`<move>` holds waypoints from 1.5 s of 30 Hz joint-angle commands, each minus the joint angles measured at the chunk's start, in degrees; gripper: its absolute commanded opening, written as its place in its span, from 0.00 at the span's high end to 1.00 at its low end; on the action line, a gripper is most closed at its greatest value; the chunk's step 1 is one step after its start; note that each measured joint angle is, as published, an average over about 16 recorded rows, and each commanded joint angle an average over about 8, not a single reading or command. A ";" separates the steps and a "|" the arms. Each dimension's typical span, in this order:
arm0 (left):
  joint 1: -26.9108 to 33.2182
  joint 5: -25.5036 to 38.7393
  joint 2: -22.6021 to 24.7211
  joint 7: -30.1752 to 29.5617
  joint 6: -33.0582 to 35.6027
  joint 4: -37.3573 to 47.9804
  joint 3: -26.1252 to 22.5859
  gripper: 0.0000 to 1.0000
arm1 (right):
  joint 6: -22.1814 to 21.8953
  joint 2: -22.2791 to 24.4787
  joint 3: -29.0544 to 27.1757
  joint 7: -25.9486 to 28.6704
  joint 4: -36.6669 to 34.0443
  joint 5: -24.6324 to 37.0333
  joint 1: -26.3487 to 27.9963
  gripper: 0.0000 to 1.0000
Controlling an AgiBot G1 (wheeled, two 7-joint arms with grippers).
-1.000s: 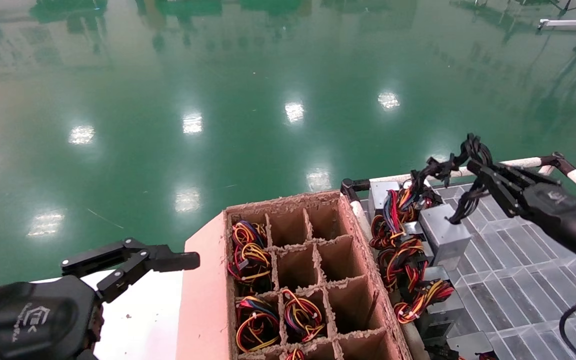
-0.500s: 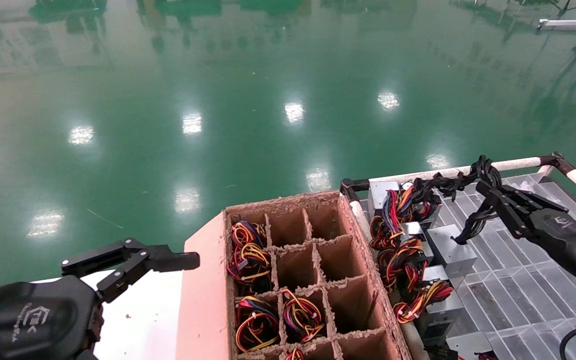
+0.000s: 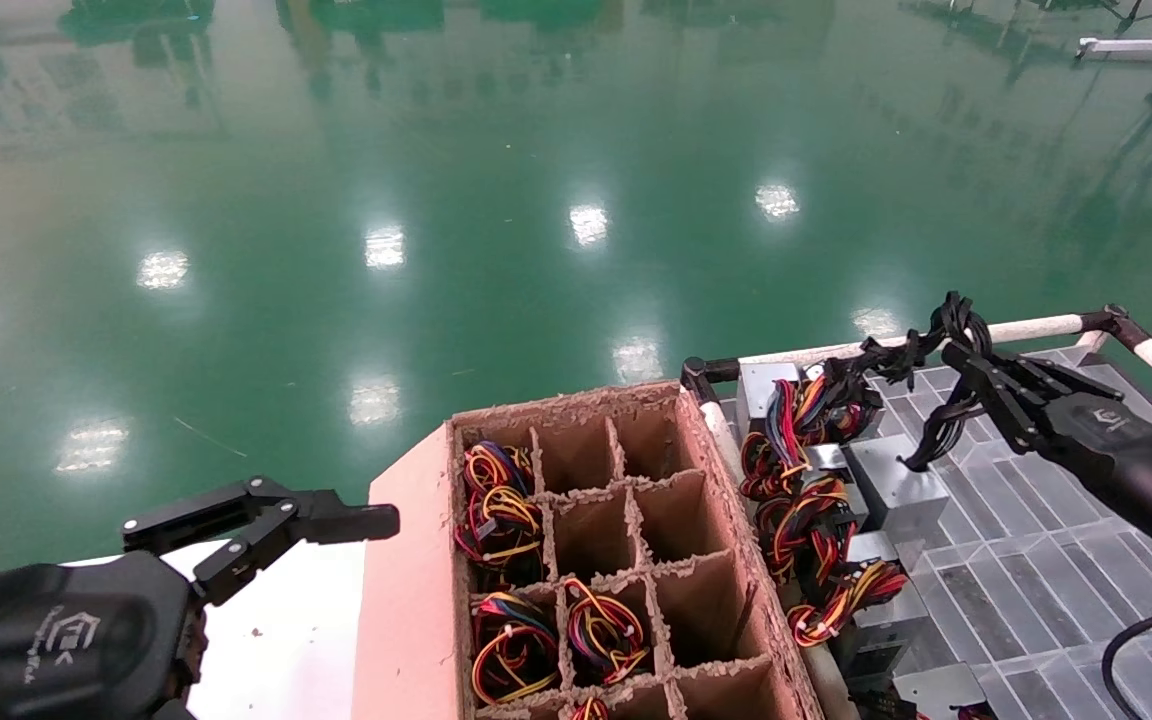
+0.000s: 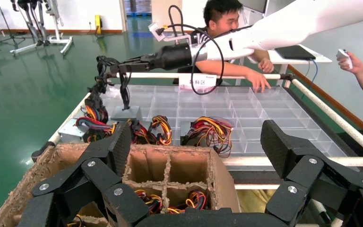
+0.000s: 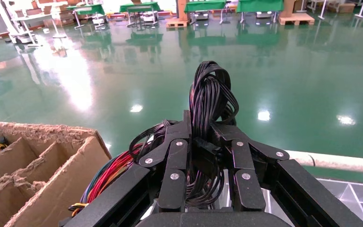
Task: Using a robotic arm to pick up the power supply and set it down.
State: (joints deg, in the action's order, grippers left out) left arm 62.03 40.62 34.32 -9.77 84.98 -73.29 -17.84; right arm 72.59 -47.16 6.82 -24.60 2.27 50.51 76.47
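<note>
The power supply (image 3: pixel 896 490) is a small grey box at the left part of the clear grid tray (image 3: pixel 1036 570), with its black cable loop (image 3: pixel 956 315) rising from it. My right gripper (image 3: pixel 961 355) is shut on that cable bundle (image 5: pixel 208 94) above the box, and the wrist view shows the black wires pinched between the fingers (image 5: pixel 177 142). The left wrist view shows the box (image 4: pixel 126 112) hanging or resting under the right gripper (image 4: pixel 118 66); I cannot tell which. My left gripper (image 3: pixel 336 515) stays open at the near left, empty.
A divided cardboard box (image 3: pixel 636 400) holds coloured wire bundles in some cells. Other grey supplies with red and yellow wires (image 3: pixel 806 520) line the tray's left edge. A white rail (image 3: pixel 1026 325) borders the tray. A person (image 4: pixel 227 19) leans over the tray's far side.
The right gripper dipped with the cable bundle half a second ago, then rose slightly and shifted left. The grey box followed it. The left arm has not moved.
</note>
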 commanded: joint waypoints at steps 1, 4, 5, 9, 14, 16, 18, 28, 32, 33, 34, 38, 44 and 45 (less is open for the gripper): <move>0.00 0.00 0.00 0.00 0.00 0.00 0.00 0.00 | -0.15 -0.16 0.12 -0.26 -0.18 0.18 0.30 1.00; 0.00 -0.01 0.00 0.01 0.00 0.00 -0.01 0.00 | -0.26 -0.52 0.29 -0.43 -0.63 0.42 0.15 0.81; 0.00 -0.01 -0.01 0.01 -0.01 0.00 -0.01 0.00 | -0.27 -0.61 0.34 -0.46 -0.77 0.46 0.11 0.69; 0.00 -0.01 -0.01 0.01 -0.01 0.01 -0.01 0.00 | -0.28 -0.82 0.44 -0.51 -1.10 0.54 0.09 0.19; -0.01 -0.02 -0.01 0.02 -0.02 0.01 -0.01 0.00 | -0.30 -0.89 0.49 -0.52 -1.23 0.57 0.10 0.00; -0.01 -0.02 -0.01 0.02 -0.02 0.01 -0.01 0.00 | -0.32 -0.88 0.49 -0.52 -1.22 0.59 0.09 0.00; -0.01 -0.02 -0.01 0.02 -0.02 0.01 -0.01 0.00 | -0.33 -0.86 0.49 -0.51 -1.20 0.62 0.07 0.00; 0.00 -0.02 -0.01 0.02 -0.02 0.03 -0.02 0.00 | 0.79 -1.04 0.48 0.64 -0.81 0.62 0.54 0.00; 0.01 -0.02 -0.01 0.03 -0.01 0.04 -0.03 0.00 | 2.98 -1.30 0.52 3.04 -0.22 0.61 1.52 0.00; 0.01 -0.02 -0.01 0.03 -0.01 0.04 -0.03 0.00 | 3.54 -1.33 0.56 3.67 -0.01 0.65 1.80 0.00; 0.01 -0.02 -0.01 0.03 -0.01 0.05 -0.03 0.00 | 4.06 -1.35 0.61 4.27 0.23 0.70 2.07 0.00; 0.02 -0.03 -0.01 0.03 -0.01 0.05 -0.04 0.00 | 5.38 -1.23 0.76 5.82 1.15 0.87 2.86 0.00; 0.01 -0.04 -0.01 0.04 -0.02 0.07 -0.04 0.00 | 6.74 -0.68 0.95 7.77 3.66 0.57 3.05 0.00; 0.01 -0.04 -0.01 0.04 -0.02 0.07 -0.05 0.00 | 6.95 -0.52 1.03 8.21 4.48 0.45 2.93 0.00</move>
State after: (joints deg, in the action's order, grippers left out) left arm 62.05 40.58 34.30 -9.73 84.97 -73.22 -17.89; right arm 79.40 -47.53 7.99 -16.21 7.62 50.85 79.01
